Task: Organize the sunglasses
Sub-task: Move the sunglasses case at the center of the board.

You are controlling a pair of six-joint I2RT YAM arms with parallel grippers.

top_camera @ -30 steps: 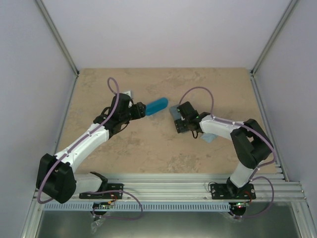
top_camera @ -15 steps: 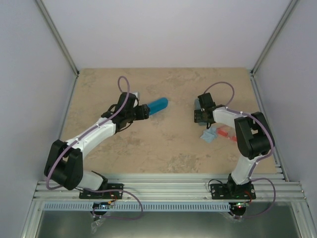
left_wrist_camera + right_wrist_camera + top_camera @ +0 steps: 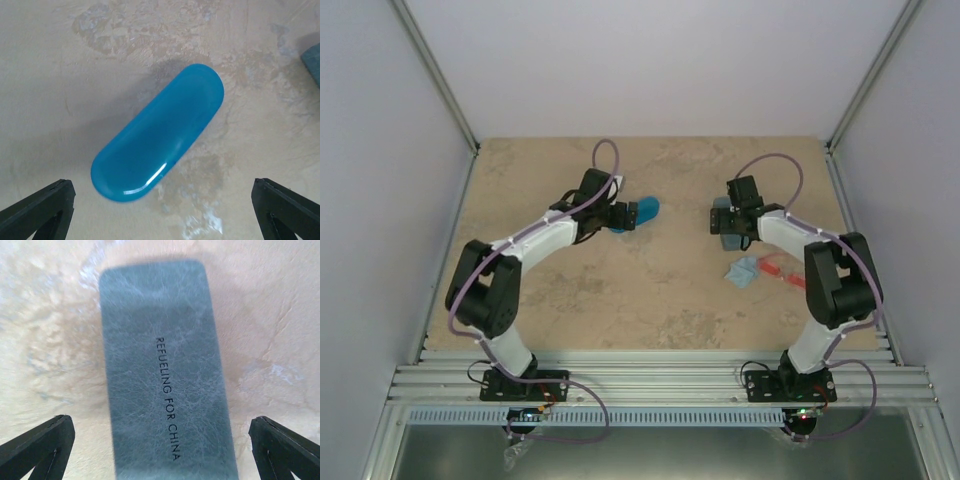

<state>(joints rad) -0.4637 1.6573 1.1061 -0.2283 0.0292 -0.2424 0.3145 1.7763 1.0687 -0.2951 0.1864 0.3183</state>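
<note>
The red-orange sunglasses (image 3: 780, 270) lie untouched; left gripper (image 3: 161, 186) and right gripper (image 3: 160, 421) both stand wide apart, holding nothing.

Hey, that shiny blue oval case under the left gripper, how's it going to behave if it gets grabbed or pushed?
The blue case looks like a rigid shell, so it should hold its shape. Its glossy, rounded sides may slip when pinched. Lying flat on the table, it would probably slide or spin rather than roll.

We see bright, even light; glare streaks the blue case (image 3: 160, 132) at six o'clock, soft shadow at ten.
</note>
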